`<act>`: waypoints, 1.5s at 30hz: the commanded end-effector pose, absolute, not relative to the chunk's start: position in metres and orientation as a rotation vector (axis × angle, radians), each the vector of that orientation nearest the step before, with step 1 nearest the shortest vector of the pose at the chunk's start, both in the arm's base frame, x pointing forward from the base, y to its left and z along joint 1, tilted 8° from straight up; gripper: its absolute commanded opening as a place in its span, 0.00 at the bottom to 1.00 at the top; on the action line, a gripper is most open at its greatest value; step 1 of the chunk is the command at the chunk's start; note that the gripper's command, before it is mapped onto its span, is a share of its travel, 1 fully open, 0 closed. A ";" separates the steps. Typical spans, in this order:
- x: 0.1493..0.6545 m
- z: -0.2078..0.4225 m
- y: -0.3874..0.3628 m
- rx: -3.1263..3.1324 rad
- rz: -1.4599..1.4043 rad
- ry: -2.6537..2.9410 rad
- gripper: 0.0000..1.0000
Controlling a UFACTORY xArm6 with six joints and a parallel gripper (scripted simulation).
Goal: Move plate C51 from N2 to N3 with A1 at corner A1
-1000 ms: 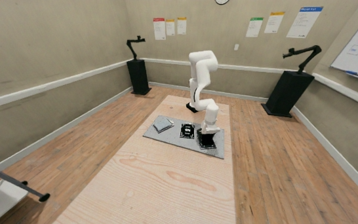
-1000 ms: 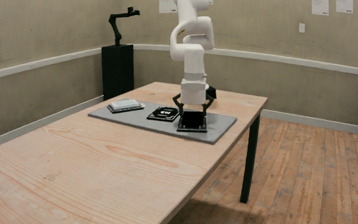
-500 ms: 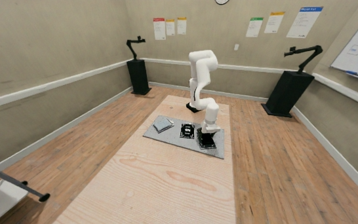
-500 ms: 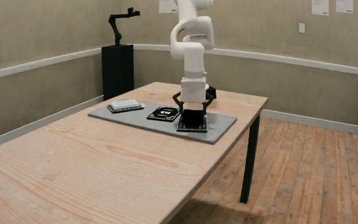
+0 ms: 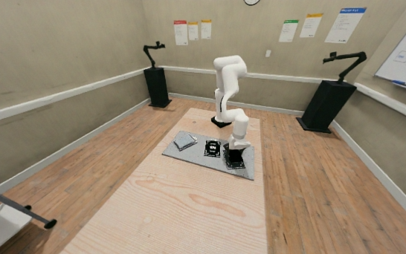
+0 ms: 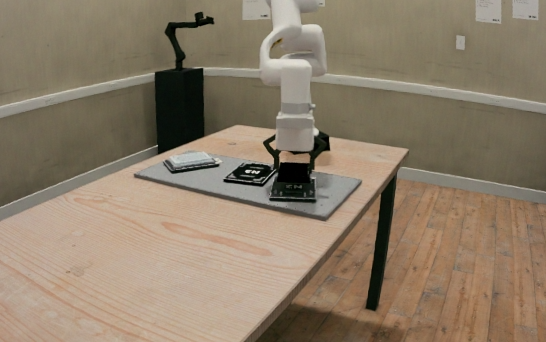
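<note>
A grey deck (image 5: 208, 154) lies on the wooden table. My gripper (image 6: 294, 161) stands at the deck's right end, pointing straight down. It is shut on the dark plate C51 (image 6: 294, 173), which sits at or just above the right-hand black nest (image 6: 293, 190); I cannot tell if it is lifted. The same plate shows under the gripper in the top view (image 5: 234, 156). A black nest with a white label (image 6: 250, 173) lies in the middle of the deck with nothing on it. The pale plate C15 (image 6: 191, 160) rests on the left nest. The labels are too small to read.
The arm's base (image 5: 221, 122) stands on the table behind the deck. The table's right edge runs close to the deck's right end (image 6: 350, 187). Black pedestals with camera arms (image 5: 157, 87) stand by the walls, away from the table.
</note>
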State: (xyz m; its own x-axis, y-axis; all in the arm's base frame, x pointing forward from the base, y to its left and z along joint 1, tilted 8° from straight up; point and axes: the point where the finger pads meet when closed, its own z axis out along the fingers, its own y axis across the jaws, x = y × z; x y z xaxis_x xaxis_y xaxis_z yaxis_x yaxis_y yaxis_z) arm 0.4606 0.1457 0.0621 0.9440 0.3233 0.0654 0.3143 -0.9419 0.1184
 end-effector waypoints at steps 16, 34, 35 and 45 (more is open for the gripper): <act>0.459 0.092 0.149 2.993 0.134 0.492 0.00; 0.456 0.119 0.151 2.993 0.134 0.492 0.00; 0.456 0.119 0.151 2.993 0.134 0.492 0.00; 0.455 0.129 0.152 2.993 0.134 0.492 0.00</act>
State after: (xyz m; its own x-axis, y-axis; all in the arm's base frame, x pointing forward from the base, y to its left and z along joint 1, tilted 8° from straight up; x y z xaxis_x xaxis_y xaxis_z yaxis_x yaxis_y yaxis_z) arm 0.4543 0.1516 0.1260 0.9440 0.3233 0.0660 0.3143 -0.9419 0.1183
